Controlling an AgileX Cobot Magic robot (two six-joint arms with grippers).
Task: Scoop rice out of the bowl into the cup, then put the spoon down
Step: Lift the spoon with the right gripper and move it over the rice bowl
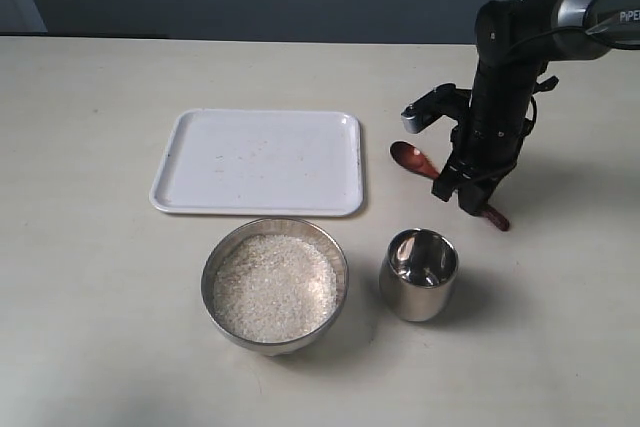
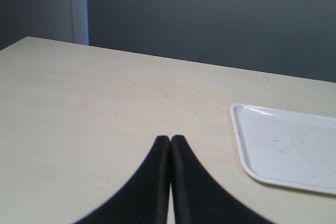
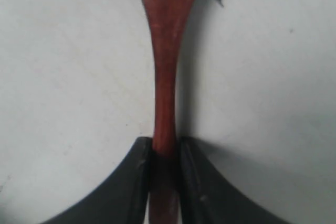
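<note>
Currently the wooden spoon point(image 1: 408, 155) lies on the table point(image 1: 90, 247), its thin handle clamped between the jaws of the right claw point(image 1: 470, 197). Near that claw stands the steel cup point(image 1: 415, 302), seemingly empty. Beyond the cup, farther from the claw, the bowl point(image 1: 206, 282) is full of rice point(image 1: 275, 287). By the look of it no scooping has begun, so every step after the grasp is left to do. The left claw point(image 2: 170, 142) is pressed together, holding nothing. White lettering point(image 1: 628, 17) on the right arm point(image 1: 505, 77) reads "PiPE", cut off by the frame edge.

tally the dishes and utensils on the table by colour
silver: 2, bowl and cup
white: 1, tray
reddish-brown: 1, spoon
total: 4
</note>
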